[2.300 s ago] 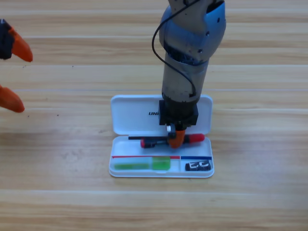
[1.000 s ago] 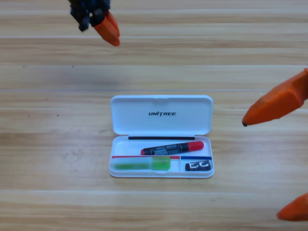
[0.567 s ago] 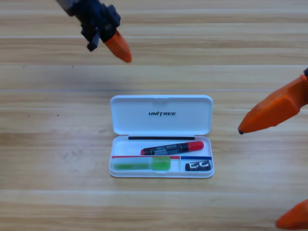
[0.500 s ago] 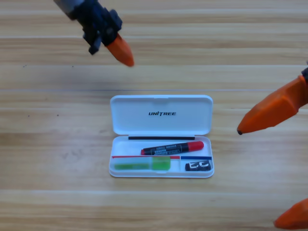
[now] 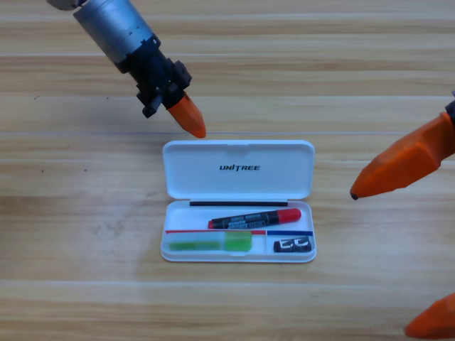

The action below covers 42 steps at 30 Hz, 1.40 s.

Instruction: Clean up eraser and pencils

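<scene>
The left gripper (image 5: pixel 190 121) is seen coming in from the upper left, its orange tip just above the upper left corner of the white case (image 5: pixel 239 158); only a single orange point is visible, so it cannot be told whether it is open or closed. The case lies open on the pale wooden surface (image 5: pixel 78 213), with its lid laid flat behind the tray. Within the tray, the green pencil (image 5: pixel 210 243) is found in the front left compartment, the black pencil with red ends (image 5: pixel 254 217) lies slightly tilted in the long compartment behind it, and the eraser (image 5: pixel 293 245) sits in the small front right compartment. Well to the right of the case, the right gripper (image 5: pixel 419 241) is cut off by the picture's edge; its two orange tips are held wide apart, nothing between them.
</scene>
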Tool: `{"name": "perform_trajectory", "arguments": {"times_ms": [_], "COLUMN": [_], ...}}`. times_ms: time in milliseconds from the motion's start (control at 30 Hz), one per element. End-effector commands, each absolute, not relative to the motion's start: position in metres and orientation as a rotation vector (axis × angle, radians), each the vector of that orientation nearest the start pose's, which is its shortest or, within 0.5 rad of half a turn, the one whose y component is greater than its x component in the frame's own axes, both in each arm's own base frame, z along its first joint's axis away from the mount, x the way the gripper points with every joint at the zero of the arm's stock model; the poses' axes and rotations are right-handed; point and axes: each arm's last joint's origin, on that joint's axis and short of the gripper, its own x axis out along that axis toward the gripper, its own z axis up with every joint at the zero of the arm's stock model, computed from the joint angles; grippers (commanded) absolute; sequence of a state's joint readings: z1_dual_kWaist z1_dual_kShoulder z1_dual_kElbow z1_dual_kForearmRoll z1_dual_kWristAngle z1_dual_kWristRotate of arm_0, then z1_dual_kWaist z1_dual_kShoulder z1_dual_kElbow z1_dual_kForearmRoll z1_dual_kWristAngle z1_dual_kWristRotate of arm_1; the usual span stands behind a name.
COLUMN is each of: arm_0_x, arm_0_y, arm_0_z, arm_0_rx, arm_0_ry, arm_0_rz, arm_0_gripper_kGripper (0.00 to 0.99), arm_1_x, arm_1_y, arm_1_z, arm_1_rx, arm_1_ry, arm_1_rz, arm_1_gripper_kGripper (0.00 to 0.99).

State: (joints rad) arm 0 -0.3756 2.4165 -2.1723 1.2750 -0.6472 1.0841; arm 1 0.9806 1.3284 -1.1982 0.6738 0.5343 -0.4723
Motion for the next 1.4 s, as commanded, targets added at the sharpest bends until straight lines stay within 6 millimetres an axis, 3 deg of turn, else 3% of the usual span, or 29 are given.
{"name": "perform_trajectory", "arguments": {"times_ms": [33,367,800,1400], "arm_0_x": [0.450,0.424,0.391,0.363], "arm_0_y": [-0.211,-0.224,-0.245,-0.270], "arm_0_z": [0.193,0.188,0.204,0.186], "arm_0_rx": [0.520,0.531,0.585,0.656], "arm_0_ry": [0.998,1.043,1.045,1.084], "arm_0_rz": [-1.574,-1.647,-1.697,-1.698], "arm_0_gripper_kGripper": [0.000,0.000,0.000,0.000], "arm_1_x": [0.107,0.108,0.111,0.115], "arm_1_y": [0.199,0.199,0.204,0.209], "arm_1_z": [0.378,0.377,0.375,0.372], "arm_1_rx": [-0.534,-0.531,-0.529,-0.525], "arm_1_ry": [0.559,0.566,0.584,0.606], "arm_1_rz": [1.610,1.609,1.607,1.604], "arm_1_gripper_kGripper": [0.983,0.983,0.983,0.983]}}
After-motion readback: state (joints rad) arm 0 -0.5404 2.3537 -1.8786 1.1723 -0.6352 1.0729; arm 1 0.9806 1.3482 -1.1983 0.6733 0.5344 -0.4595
